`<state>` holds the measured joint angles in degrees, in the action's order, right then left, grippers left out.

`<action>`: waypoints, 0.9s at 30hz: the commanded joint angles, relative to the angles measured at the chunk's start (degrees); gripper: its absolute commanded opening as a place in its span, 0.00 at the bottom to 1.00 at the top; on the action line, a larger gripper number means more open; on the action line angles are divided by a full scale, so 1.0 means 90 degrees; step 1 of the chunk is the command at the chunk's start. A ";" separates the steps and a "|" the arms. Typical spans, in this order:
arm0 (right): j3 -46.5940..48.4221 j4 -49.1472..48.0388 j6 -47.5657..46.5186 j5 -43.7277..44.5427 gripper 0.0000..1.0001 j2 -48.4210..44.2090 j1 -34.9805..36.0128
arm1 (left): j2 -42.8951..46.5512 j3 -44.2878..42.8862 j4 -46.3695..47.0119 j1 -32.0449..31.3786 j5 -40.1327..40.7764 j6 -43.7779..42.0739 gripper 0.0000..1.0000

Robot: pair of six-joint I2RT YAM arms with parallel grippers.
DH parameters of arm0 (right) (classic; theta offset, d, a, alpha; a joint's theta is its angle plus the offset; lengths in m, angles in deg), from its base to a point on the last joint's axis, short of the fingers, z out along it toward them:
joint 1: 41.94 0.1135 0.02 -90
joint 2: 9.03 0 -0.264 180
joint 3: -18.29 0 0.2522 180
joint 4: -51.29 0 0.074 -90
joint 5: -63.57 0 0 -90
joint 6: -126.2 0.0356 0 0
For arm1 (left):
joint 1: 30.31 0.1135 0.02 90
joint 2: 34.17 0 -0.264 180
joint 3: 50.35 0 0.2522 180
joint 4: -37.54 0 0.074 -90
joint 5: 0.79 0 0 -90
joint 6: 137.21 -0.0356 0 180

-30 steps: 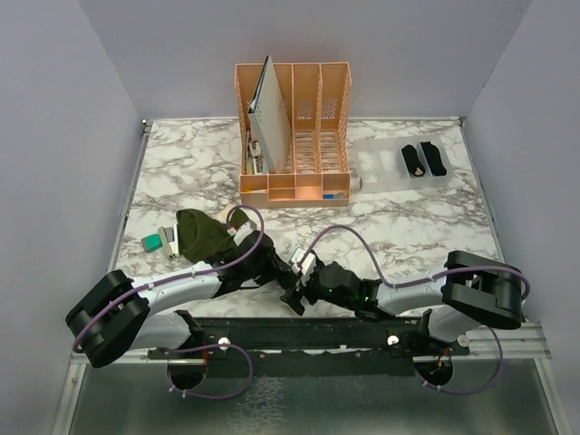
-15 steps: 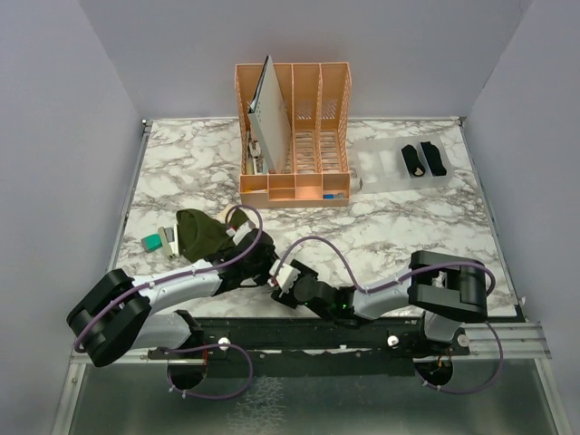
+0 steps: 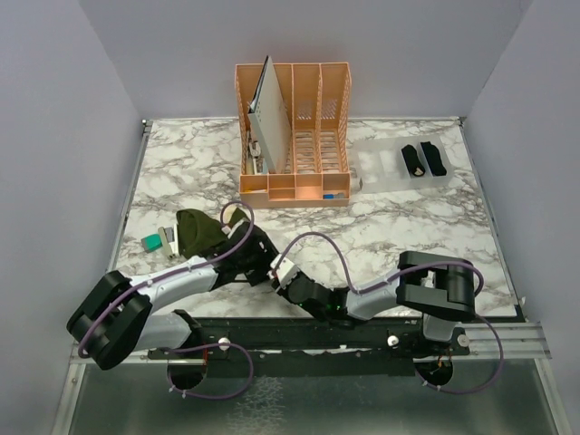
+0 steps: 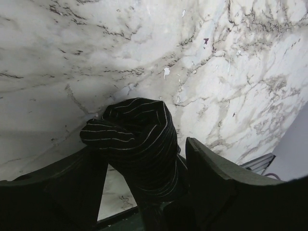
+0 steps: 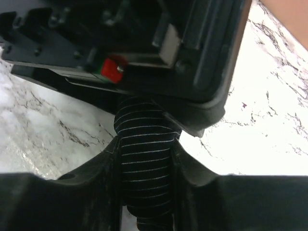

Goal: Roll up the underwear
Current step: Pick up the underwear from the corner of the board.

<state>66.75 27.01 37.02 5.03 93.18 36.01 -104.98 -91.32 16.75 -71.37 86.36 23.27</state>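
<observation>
1. The left gripper [image 4: 142, 161] opens around the striped briefs [image 4: 137, 130], bunched just above the table [image 3: 408, 227] near its front edge.
2. The right gripper [image 5: 144, 161] clamps the same bundle.
3. The olive briefs [image 3: 195, 232] lie just beside it on the left.
4. Two black rolls [image 3: 413, 159] lie at far right.

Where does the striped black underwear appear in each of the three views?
Top external: hidden where the left gripper and right gripper meet.
Left wrist: the striped underwear sits low centre, between the fingers.
Right wrist: bottom centre, between the fingers.
Shared landmark: the marble tabletop.
</observation>
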 commanded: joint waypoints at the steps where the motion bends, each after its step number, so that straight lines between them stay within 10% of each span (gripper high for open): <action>1: -0.0256 0.1648 0.0894 -0.0204 0.18 0.0527 -0.0006 | 0.0232 -0.0005 -0.0434 0.0307 -0.0361 -0.0324 0.74; 4: -0.0361 0.1728 0.1267 -0.0331 0.01 0.0240 -0.0205 | 0.0581 -0.0007 -0.0555 0.0497 -0.0324 -0.0414 0.83; 27: 0.0445 0.5092 0.1057 -0.0787 0.01 -0.4506 -0.3363 | 0.2495 -0.0219 -0.1760 0.0763 0.0606 -0.0948 0.91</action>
<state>65.99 60.71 50.02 -5.11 54.41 10.33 -82.34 -91.86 2.76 -64.81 90.51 16.84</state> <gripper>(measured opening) 0.383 0.903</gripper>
